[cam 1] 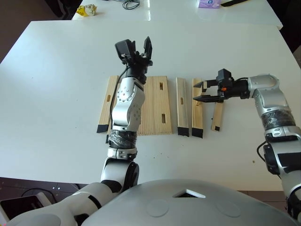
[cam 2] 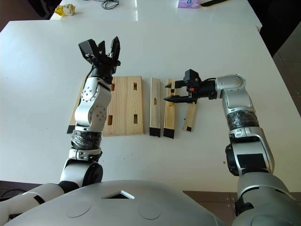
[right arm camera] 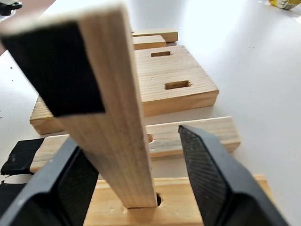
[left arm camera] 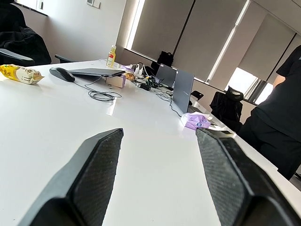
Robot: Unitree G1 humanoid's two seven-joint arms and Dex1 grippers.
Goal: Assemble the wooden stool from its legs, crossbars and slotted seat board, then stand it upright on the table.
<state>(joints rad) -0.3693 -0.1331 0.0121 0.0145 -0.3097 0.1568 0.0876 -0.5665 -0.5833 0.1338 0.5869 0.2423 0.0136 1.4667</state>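
Observation:
The slotted seat board point(cam 1: 157, 106) lies flat mid-table, its left part hidden by my left arm. Two legs lie to its left and two legs point(cam 1: 181, 107) point(cam 1: 197, 113) to its right, all with black ends. A shorter bar point(cam 1: 217, 116) lies farthest right. My right gripper point(cam 1: 201, 92) is open over the upper end of the second right leg. In the right wrist view an upright wooden piece point(right arm camera: 113, 122) with a black end stands in a leg's slot between its fingers point(right arm camera: 211, 179). My left gripper point(cam 1: 141, 47) is raised above the board's far edge, open and empty.
The white table point(cam 1: 56, 84) has bare room on the left, right and front. A second table behind holds a yellow packet point(cam 1: 87, 9), cables and a purple pack point(cam 1: 209, 4). A person stands at that table's right side in the left wrist view.

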